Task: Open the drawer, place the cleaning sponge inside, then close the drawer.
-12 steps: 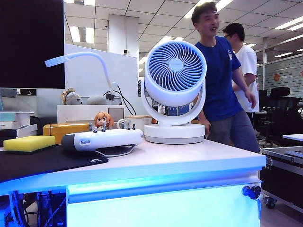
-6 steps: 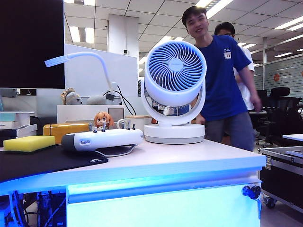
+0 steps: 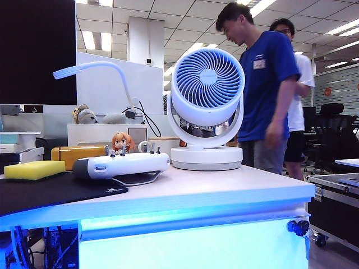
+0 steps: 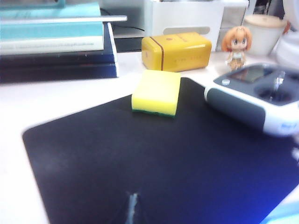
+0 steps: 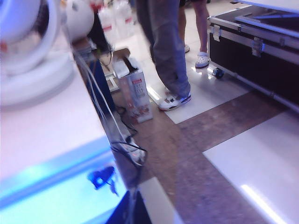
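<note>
Across the black mat we see the cleaning sponge lying flat, long axis running away; both closed left fingers and right fingers sit well apart, drawer shut.

Exterior cam sits in front of the desk, just above the desk top, looking nearly level toward the back. Left wrist cam looks close down across the black mat to the sponge. Right wrist cam overlooks desk edge and floor; shares the fan.
</note>
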